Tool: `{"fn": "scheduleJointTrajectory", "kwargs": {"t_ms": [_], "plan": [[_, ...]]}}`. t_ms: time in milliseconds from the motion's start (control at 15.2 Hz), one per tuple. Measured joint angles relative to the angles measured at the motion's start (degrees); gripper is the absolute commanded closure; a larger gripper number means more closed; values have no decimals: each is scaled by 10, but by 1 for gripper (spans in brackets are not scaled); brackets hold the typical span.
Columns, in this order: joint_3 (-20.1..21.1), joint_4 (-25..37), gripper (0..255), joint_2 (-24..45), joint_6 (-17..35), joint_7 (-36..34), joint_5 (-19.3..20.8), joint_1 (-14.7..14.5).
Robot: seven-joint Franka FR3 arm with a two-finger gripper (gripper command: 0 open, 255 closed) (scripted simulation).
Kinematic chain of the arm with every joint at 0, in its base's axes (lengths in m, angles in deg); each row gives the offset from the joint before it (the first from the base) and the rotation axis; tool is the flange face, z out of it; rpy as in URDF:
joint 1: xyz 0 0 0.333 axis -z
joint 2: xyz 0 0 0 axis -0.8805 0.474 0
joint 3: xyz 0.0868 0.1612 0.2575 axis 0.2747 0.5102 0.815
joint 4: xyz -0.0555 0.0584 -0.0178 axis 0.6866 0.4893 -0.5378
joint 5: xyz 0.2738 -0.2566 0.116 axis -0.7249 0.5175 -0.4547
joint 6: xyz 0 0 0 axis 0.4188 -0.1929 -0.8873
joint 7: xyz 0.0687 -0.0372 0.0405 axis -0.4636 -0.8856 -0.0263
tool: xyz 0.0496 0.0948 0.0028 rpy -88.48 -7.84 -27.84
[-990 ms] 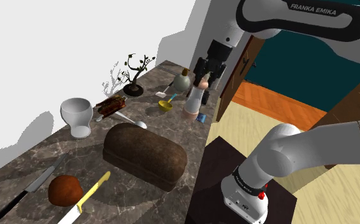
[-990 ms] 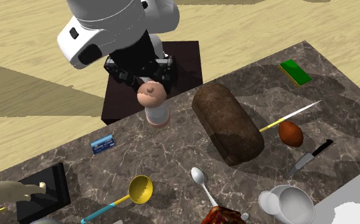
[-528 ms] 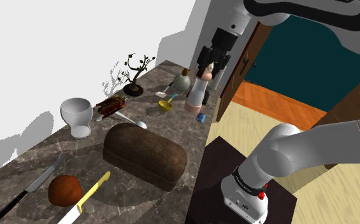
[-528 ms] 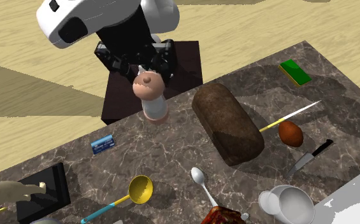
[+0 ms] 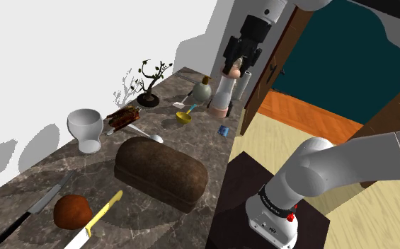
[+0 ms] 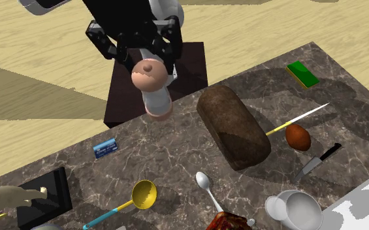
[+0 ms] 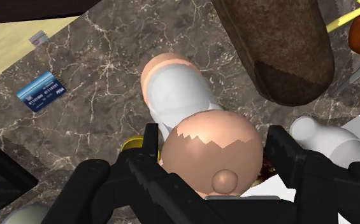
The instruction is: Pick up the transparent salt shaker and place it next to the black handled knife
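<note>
A dark, white-veined marble surface (image 6: 176,153) carries a long brown bread loaf (image 6: 234,125) near its middle. Beside the loaf lie a yellow-handled knife (image 6: 297,120), a reddish-brown rounded lump (image 6: 298,137) just next to it, and a black-handled knife (image 6: 317,162). A flat green block (image 6: 303,73) sits well apart, near a corner. A white cup (image 6: 294,209), a silver spoon (image 6: 206,183), a yellow ladle with a blue handle (image 6: 144,194), a blue card (image 6: 106,148) and a flat black box (image 6: 46,193) also rest on it.

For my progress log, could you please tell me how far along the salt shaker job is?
Done: gripper shut on the salt shaker, held above the marble countertop. In hand: the carry. Left: take it past the bread loaf and set it beside the black-handled knife.
</note>
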Motion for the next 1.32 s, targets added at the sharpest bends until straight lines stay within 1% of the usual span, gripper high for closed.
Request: {"fn": "scheduleJointTrajectory", "kwargs": {"t_ms": [330,396,594,792,924,1320], "plan": [[-2,45,255,11,-34,-4,1,0],[3,55,255,19,-35,-11,-2,-2],[29,74,255,45,-23,-40,-14,-10],[60,112,255,86,-13,-77,-26,-19],[81,121,255,104,1,-102,-32,-26],[137,208,255,199,22,-173,-31,-41]]}}
